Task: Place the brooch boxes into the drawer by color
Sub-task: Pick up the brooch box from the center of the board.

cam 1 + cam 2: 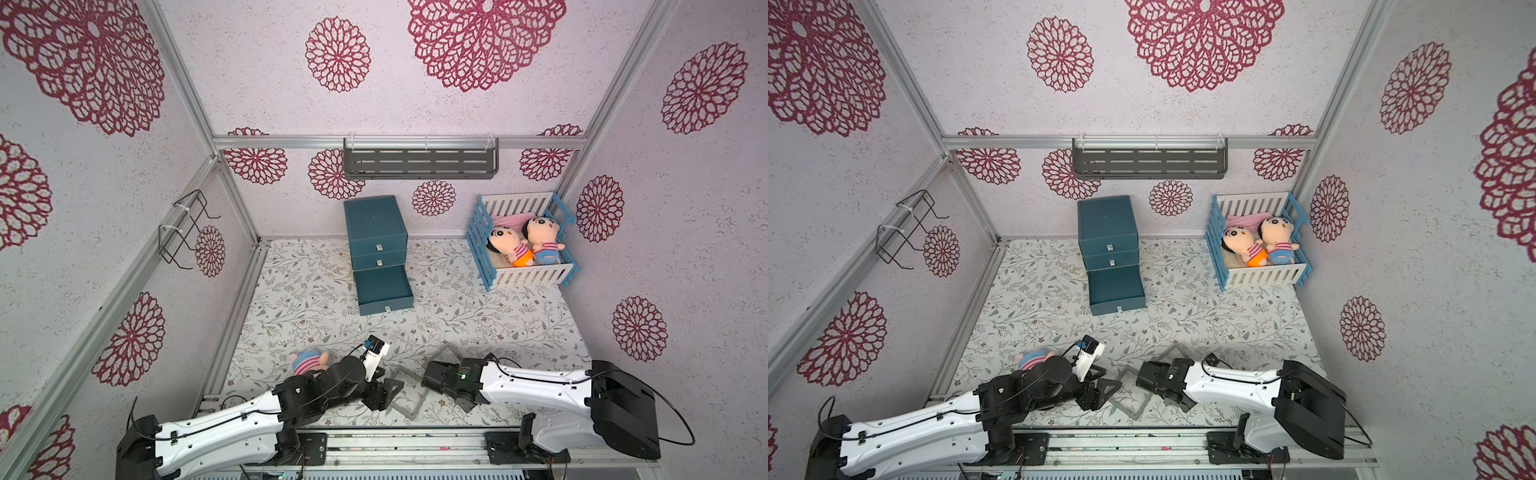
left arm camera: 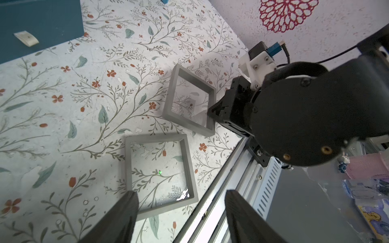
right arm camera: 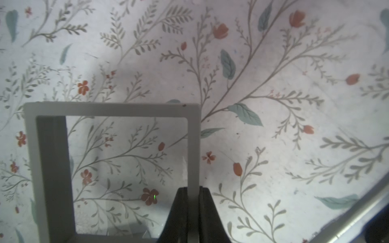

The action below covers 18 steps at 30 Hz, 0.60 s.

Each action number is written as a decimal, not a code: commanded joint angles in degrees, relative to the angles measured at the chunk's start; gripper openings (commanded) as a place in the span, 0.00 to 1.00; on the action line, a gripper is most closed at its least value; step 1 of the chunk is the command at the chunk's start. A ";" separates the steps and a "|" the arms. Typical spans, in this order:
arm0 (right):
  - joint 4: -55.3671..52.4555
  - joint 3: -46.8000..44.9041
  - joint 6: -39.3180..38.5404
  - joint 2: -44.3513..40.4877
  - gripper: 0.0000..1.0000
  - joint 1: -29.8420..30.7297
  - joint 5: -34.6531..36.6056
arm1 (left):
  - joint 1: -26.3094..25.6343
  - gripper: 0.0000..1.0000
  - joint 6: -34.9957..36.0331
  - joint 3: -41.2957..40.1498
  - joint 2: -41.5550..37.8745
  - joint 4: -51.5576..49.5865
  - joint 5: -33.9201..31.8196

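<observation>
**Floral mat: right pinches one grey frame, left open over the other**

Mat is leaf-and-flower print, inside a booth of pale walls with red rosettes and alu rails at the joints. Grey shelf on the back wall, wire rack on a side wall.

Right gripper: fingers clamped hard on one side rail of the held frame, one pad per face. The rest of that frame sticks out past the tips and off to one side. It is tilted up off flat; can't tell whether its low edge touches the mat.

Left gripper: fingers wide apart, gripping nothing. Flat frame lies on the mat under them, near corner in the gap between the tips. One tip overlaps its rim in the left wrist view; contact unclear. The two frames sit just beside each other with a small gap.

Cabinet is well ahead of both sets of fingers. Bottom drawer is pulled out toward them, upper two shut. Crib with two dolls is far ahead of the right fingers. Plush lies to the left of the left fingers, beside that arm.
</observation>
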 commanded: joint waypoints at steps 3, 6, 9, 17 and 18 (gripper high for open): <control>-6.45 3.76 -3.65 -0.43 0.00 -1.37 4.29 | -0.32 0.72 0.77 1.57 0.36 0.70 -1.58; -8.57 6.25 -7.52 0.15 0.00 -3.03 5.07 | 0.42 0.72 0.26 2.16 1.38 0.83 -1.46; -10.41 9.56 -12.22 1.01 0.00 -4.66 6.28 | 2.39 0.72 -0.76 2.38 2.24 1.53 -0.19; -8.34 18.17 -29.93 3.17 0.00 -9.63 8.70 | 10.36 0.73 -2.36 4.56 5.38 2.26 3.14; -7.34 18.66 -32.52 3.17 0.00 -10.42 8.76 | 11.05 0.73 -2.44 5.25 6.07 1.87 2.98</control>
